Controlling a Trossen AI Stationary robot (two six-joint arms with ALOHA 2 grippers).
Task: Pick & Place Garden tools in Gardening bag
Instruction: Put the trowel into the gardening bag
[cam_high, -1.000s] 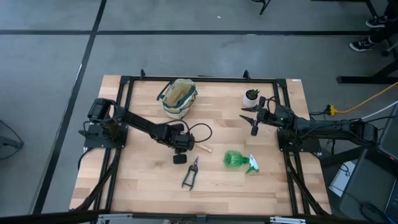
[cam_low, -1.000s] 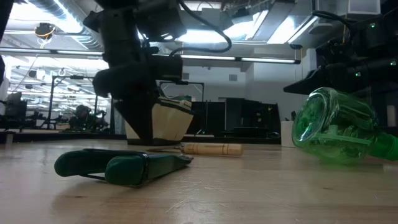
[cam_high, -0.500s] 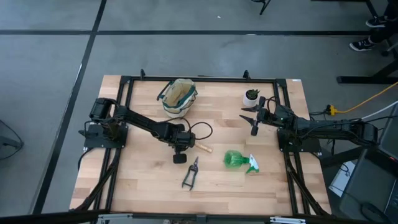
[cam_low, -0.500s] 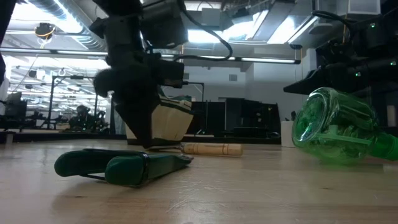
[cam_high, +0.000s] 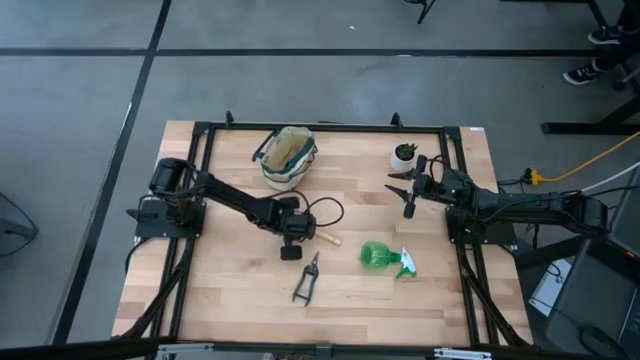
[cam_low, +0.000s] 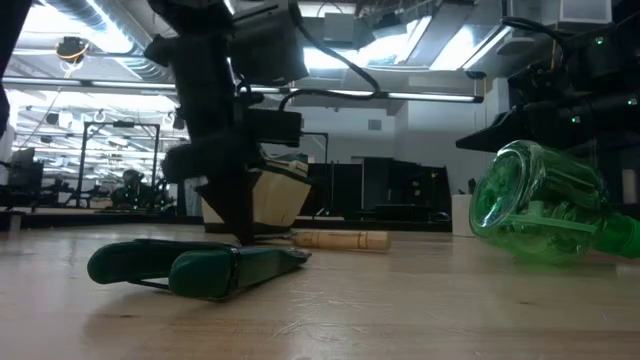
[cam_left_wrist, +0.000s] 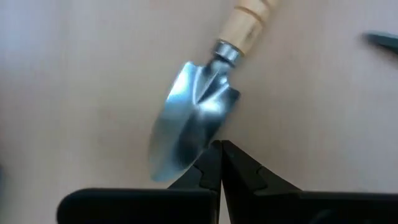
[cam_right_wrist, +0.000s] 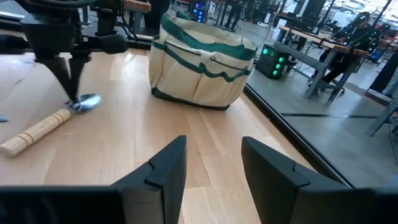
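The wooden-handled trowel (cam_left_wrist: 189, 121) lies flat on the table near its middle, and its handle (cam_high: 325, 238) shows in the low view (cam_low: 340, 239). My left gripper (cam_left_wrist: 220, 148) is shut and points down at the blade's edge, as the right wrist view (cam_right_wrist: 74, 102) also shows. The green-handled shears (cam_high: 306, 278) and the green spray bottle (cam_high: 385, 257) lie nearer the front. The beige bag (cam_high: 287, 157) stands at the back. My right gripper (cam_right_wrist: 214, 165) is open and empty at the right. The rake is not in view. My left gripper's shut fingertips (cam_left_wrist: 214, 158) stand at the edge of the trowel's blade (cam_left_wrist: 208, 134), near the neck. They come from above, pointing down. I cannot tell whether they touch it. The trowel lies flat on the table.
A small potted plant (cam_high: 404, 154) stands at the back right, close to my right gripper (cam_high: 408, 195). A black frame (cam_high: 320, 128) runs around the table's edges. Bare wood lies at the front left.
My left gripper has gone a little toward the table's right edge and slightly down over the trowel, turning about its upright axis and closing. The trowel has not moved.
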